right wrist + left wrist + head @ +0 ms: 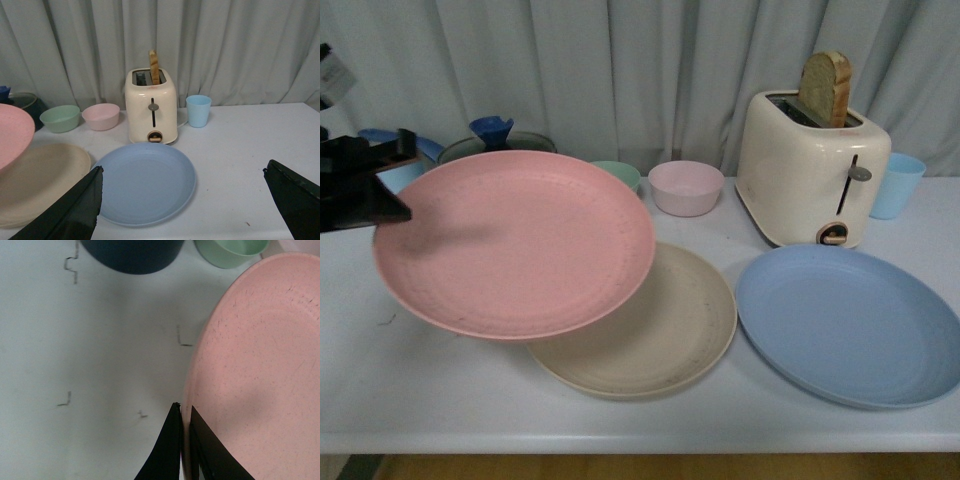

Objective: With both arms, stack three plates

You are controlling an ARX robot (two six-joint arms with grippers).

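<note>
Pink plate [515, 243] raised, tilted over beige plate [670, 335]; blue plate [850, 325] flat, right.

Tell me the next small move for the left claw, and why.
Probably carry the pink plate a little to its right, then lower it: the left claw grips its rim, and it hangs tilted above the table, only partly over the beige plate.

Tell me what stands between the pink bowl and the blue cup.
A cream toaster with a bread slice in its slot, seen in the front view between pink bowl and blue cup.
</note>
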